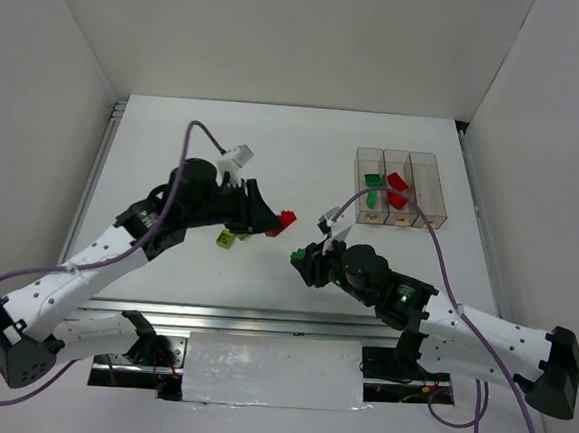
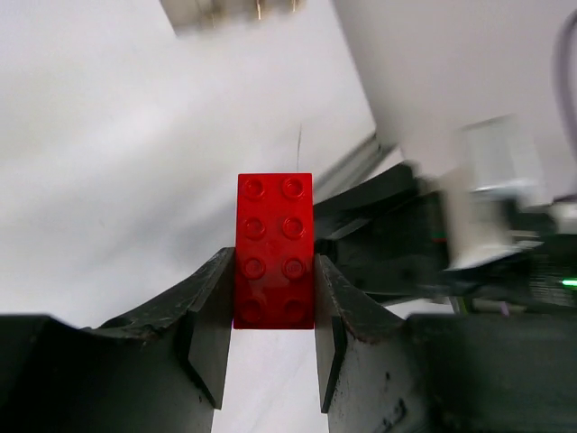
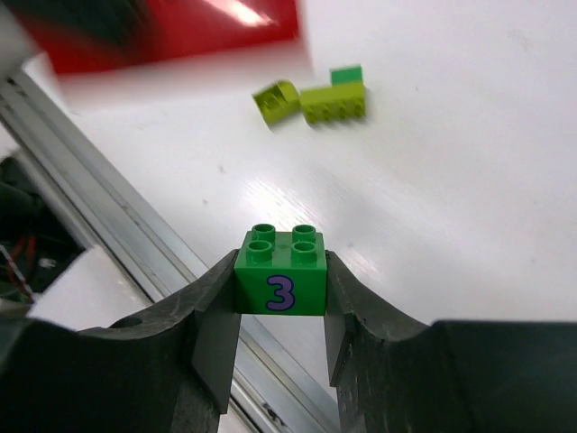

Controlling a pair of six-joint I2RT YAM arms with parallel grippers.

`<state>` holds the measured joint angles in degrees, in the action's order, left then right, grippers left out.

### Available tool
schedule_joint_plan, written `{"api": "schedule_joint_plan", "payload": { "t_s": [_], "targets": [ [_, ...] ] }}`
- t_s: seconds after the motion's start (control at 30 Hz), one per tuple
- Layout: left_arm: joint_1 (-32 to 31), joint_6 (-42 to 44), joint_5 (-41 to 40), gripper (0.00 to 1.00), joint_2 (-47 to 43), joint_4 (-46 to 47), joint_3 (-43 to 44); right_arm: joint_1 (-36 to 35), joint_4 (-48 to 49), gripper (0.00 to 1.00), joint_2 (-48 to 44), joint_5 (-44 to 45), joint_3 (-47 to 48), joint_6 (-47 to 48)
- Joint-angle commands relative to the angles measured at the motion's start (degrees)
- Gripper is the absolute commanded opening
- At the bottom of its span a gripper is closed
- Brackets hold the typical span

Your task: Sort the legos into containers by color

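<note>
Worktop (image 1: 275, 145) mid-sort. Bins (image 1: 434, 193) sit far right: green in the left one, red in the middle, third looks empty, hard to tell. Left pincer (image 1: 277, 222) is clamped on red brick (image 2: 274, 248) by one end only, so it could pivot out in transit. Right pincer (image 1: 301, 260) grips green brick (image 3: 280, 275) squarely. If both arms go for the bins together, they could clash.

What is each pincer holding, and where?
Left pincer clamps a red eight-stud brick across its long sides, near one end. Right pincer clamps a green four-stud brick marked 3 by two opposite side faces.
</note>
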<state>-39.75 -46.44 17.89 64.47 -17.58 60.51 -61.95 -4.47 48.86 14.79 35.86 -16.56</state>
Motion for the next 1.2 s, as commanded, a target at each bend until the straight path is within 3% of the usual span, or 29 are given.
{"api": "schedule_joint_plan", "payload": {
  "t_s": [0.0,0.1,0.2,0.27,0.33,0.43,0.6,0.77,0.87,0.9,0.93,1.17],
  "targets": [
    [3.5,3.5,-3.4,0.0,-5.6,-1.7,6.0,1.6,2.1,0.0,-0.9,0.5,-2.0,0.3],
    [6.2,5.6,-3.2,0.0,-6.6,-4.6,7.0,3.2,0.5,0.0,-0.3,1.6,-1.3,-1.3],
    [9.5,7.6,-4.7,0.0,-8.5,-7.2,6.9,9.5,-2.9,0.0,1.8,4.4,1.0,-5.8],
    [10.0,9.5,-9.1,0.0,-9.7,-10.0,7.8,22.2,-10.9,0.0,7.7,7.9,3.9,-15.6],
    [10.0,12.9,-14.0,0.0,-10.7,-13.4,8.0,35.0,-15.3,0.0,12.8,4.8,9.2,-20.9],
    [10.0,16.5,-17.1,0.0,-12.3,-16.3,7.5,41.9,-18.8,0.01,22.8,8.3,16.3,-21.8],
    [10.0,18.8,-21.5,0.0,-18.4,-16.6,3.0,49.6,-18.7,0.02,37.5,5.7,27.2,-20.4],
    [10.1,22.3,-21.5,0.0,-21.2,-16.5,-1.2,50.6,-21.7,0.05,46.5,4.6,37.6,-18.8],
    [10.1,23.5,-19.9,0.0,-24.2,-13.4,-5.4,50.6,-23.5,0.25,49.6,4.9,40.5,-17.8],
    [10.1,24.0,-19.2,0.0,-25.1,-12.4,-6.3,50.7,-24.0,0.47,50.4,5.1,42.0,-17.5],
    [10.1,24.3,-18.4,0.0,-26.2,-11.7,-7.1,50.8,-24.3,0.55,51.0,5.1,42.6,-17.5],
    [10.2,26.0,-13.9,0.0,-28.8,-9.3,-8.4,50.5,-24.9,0.84,51.5,2.3,43.6,-17.8]
  ]
}}
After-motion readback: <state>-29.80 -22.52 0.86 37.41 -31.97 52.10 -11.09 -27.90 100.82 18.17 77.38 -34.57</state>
